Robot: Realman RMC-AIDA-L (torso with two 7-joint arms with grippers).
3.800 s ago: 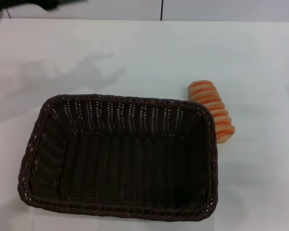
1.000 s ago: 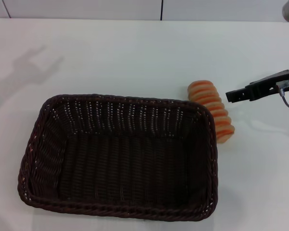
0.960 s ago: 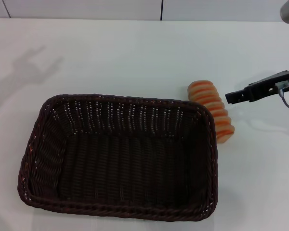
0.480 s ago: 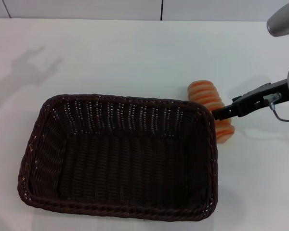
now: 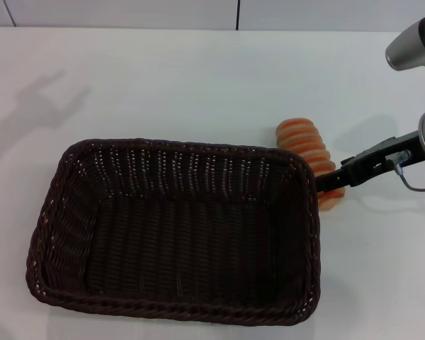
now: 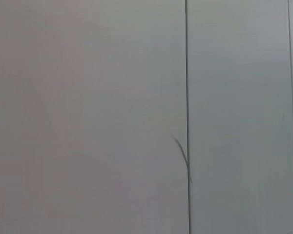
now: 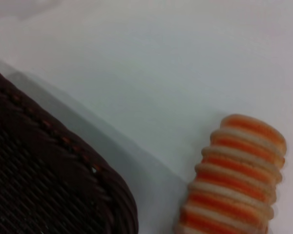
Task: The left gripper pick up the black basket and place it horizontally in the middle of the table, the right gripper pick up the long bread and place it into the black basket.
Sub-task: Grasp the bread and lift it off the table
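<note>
The black basket [image 5: 184, 146] lies lengthwise across the front middle of the white table [image 5: 198, 78], and nothing is in it. The long bread [image 5: 304, 141], striped orange and cream, lies on the table just off the basket's far right corner. My right gripper [image 5: 325, 183] reaches in from the right, and its thin black tip sits over the near end of the bread, beside the basket rim. The right wrist view shows the bread [image 7: 235, 181] and the basket corner [image 7: 53, 180] close below. My left gripper is out of view.
A wire loop [image 5: 413, 180] hangs under the right arm. A grey wall with a vertical seam [image 5: 238, 14] stands behind the table's far edge. The left wrist view shows only that wall [image 6: 88, 117].
My right gripper has moved left and down from the table's right side to the near end of the bread. The basket and the bread have not moved.
</note>
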